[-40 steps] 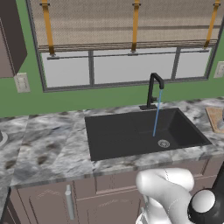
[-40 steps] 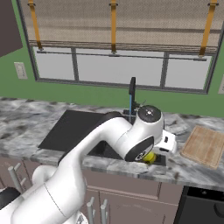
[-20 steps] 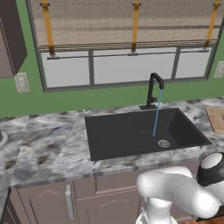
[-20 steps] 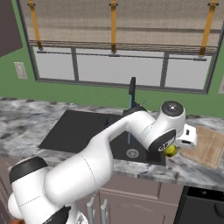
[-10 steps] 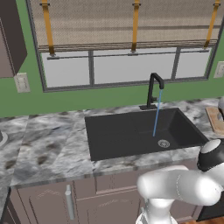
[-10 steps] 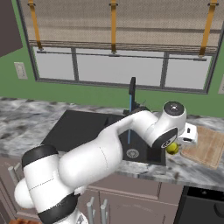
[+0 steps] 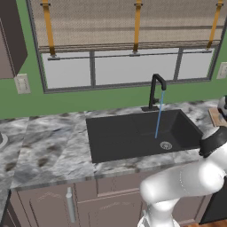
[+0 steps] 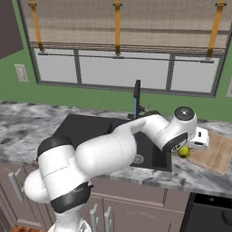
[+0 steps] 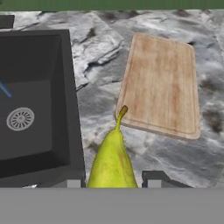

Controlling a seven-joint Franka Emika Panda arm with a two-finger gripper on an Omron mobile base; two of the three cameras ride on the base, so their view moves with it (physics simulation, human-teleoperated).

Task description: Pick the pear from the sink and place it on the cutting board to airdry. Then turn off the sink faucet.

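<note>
Since 2 seconds ago, the arm has swung right from above the sink (image 8: 77, 124) to the marbled table (image 9: 100, 94) between basin and cutting board (image 9: 162, 83). Its 2 fingers (image 9: 153, 178) clench the pear (image 9: 113, 159), stem pointing toward the board's near corner. Farther off, the sink faucet (image 7: 155, 91) pours a thin blue stream.

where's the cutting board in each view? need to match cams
Left base view: cutting board sliver at the right edge, beside the sink.
Right base view: cutting board at right, on the counter past the sink.
Hand view: cutting board upper right, beyond the pear.
Shared landmark: the sink.
</note>
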